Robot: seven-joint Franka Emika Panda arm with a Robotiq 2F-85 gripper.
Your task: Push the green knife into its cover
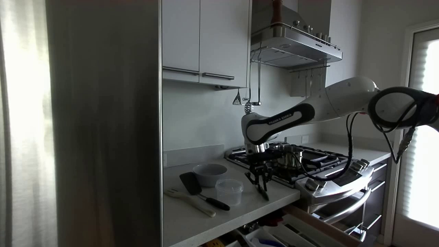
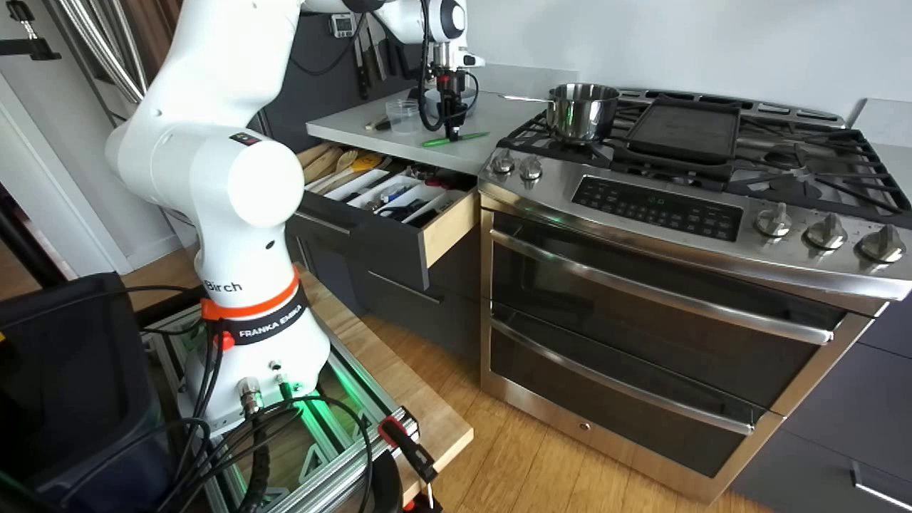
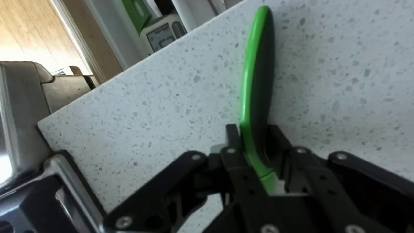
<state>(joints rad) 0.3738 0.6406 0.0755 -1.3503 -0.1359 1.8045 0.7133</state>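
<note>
Gripper [image 3: 253,130] straddles green knife [image 3: 248,90] at handle, snug both sides; can't tell if clamped. Green bit [image 3: 269,183] past thin seam [image 3: 266,173] is prob. cover, so mostly sheathed imo, maybe a last push left. Knife's on counter [image 3: 155,103] nr edge, drawer [image 2: 388,246] beyond.

In both exterior views the Franka Emika Panda arm [image 2: 206,157] reaches over to the counter [image 3: 145,106], its white forearm [image 1: 329,103] sloping down to a bent wrist [image 1: 252,128]. Below that, the Robotiq gripper [image 3: 254,134] points downward, low over the counter near its front edge and a front corner. Its black fingers [image 3: 232,134] stand narrowly apart; whether they press on what lies between them cannot be told.
</note>
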